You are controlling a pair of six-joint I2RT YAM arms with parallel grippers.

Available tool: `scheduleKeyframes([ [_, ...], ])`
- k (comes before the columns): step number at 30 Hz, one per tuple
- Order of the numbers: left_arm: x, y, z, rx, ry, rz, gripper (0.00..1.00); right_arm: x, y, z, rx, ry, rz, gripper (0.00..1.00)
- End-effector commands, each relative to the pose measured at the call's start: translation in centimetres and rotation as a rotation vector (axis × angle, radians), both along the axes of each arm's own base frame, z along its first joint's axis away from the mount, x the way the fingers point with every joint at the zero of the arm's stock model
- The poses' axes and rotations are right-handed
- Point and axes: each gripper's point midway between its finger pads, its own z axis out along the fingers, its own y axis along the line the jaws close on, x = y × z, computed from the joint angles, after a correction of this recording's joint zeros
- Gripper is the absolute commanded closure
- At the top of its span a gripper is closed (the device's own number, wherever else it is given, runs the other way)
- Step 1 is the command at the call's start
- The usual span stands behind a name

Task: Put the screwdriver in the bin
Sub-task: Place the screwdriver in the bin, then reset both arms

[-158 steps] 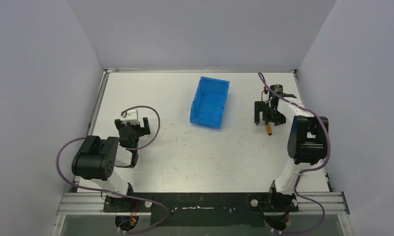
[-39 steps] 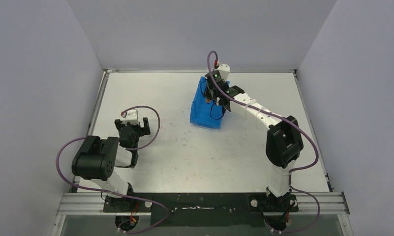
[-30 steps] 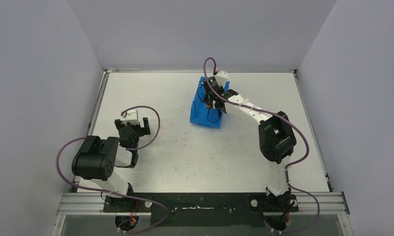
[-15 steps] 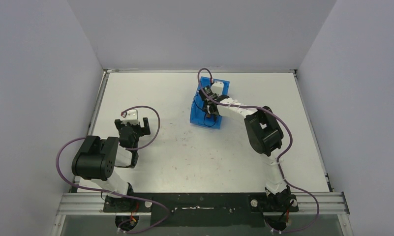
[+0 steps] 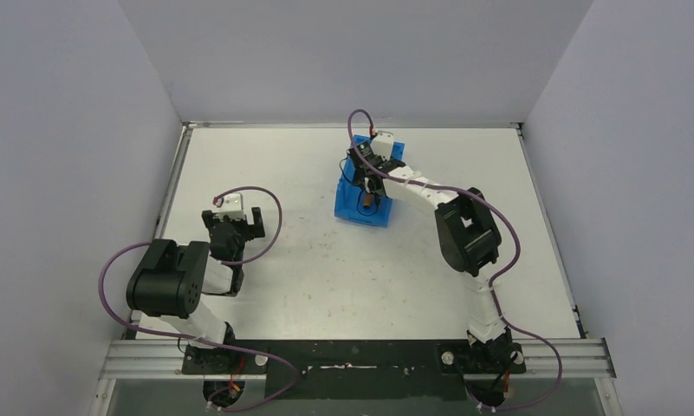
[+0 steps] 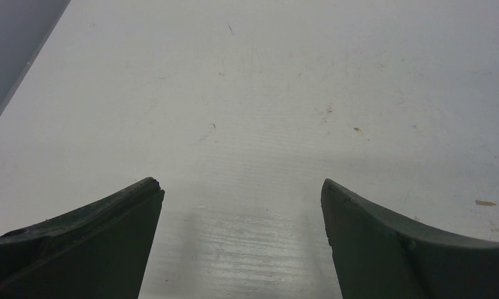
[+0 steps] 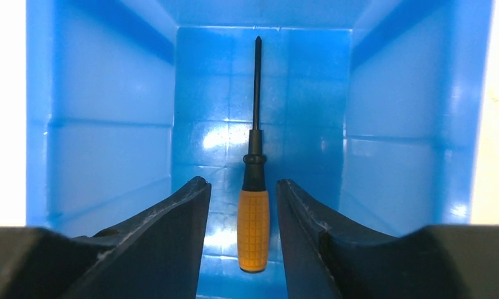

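Your table is a white, matte top. The left wrist view shows fine dark scuffs and a few specks on it. A thin metal rim runs along its far and left edges. Directly on it you have the blue bin, upright, toward the far middle, slightly askew to the edges.

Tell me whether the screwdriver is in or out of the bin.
In: the screwdriver lies on the bin floor between its blue walls; right gripper open.

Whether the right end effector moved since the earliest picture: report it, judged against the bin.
Yes. The right end effector went leftward, from right of the bin to above it.
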Motion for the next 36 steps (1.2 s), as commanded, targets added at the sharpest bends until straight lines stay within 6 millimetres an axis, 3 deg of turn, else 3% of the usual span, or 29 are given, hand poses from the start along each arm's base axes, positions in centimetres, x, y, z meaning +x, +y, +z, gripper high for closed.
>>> scheduleKeyframes([
  [1, 0.8, 0.0, 1.6, -0.014, -0.06, 0.001, 0.03, 1.0, -0.5, 10.2, 0.04, -0.187, -0.014, 0.55],
  [5, 0.8, 0.0, 1.6, -0.013, -0.059, 0.002, 0.03, 0.4, -1.3, 14.8, 0.051, -0.261, 0.0, 0.44],
  [6, 0.8, 0.0, 1.6, -0.014, -0.059, 0.001, 0.03, 0.2, -1.4, 15.4, 0.052, -0.27, 0.012, 0.34],
  [7, 0.8, 0.0, 1.6, -0.014, -0.059, 0.002, 0.03, -0.1, -1.5, 16.0, 0.056, -0.28, 0.018, 0.12],
  [8, 0.8, 0.0, 1.6, -0.014, -0.058, 0.001, 0.03, -0.2, -1.5, 16.6, 0.06, -0.289, 0.028, 0.02],
  [17, 0.8, 0.0, 1.6, -0.013, -0.058, 0.002, 0.03, -1.4, -3.9, 18.8, 0.008, -0.314, 0.067, 0.0],
  [21, 0.8, 0.0, 1.6, -0.014, -0.059, 0.002, 0.03, -2.0, -6.0, 19.5, -0.072, -0.302, 0.128, 0.0],
  [28, 0.8, 0.0, 1.6, -0.014, -0.059, 0.002, 0.03, -2.6, -11.1, 19.9, -0.246, -0.273, 0.392, 0.0],
  [32, 0.8, 0.0, 1.6, -0.014, -0.059, 0.002, 0.03, -3.1, -15.5, 19.4, -0.393, -0.233, 0.362, 0.0],
  [36, 0.8, 0.0, 1.7, -0.013, -0.06, 0.002, 0.03, -3.6, -19.7, 19.1, -0.384, -0.209, 0.299, 0.0],
])
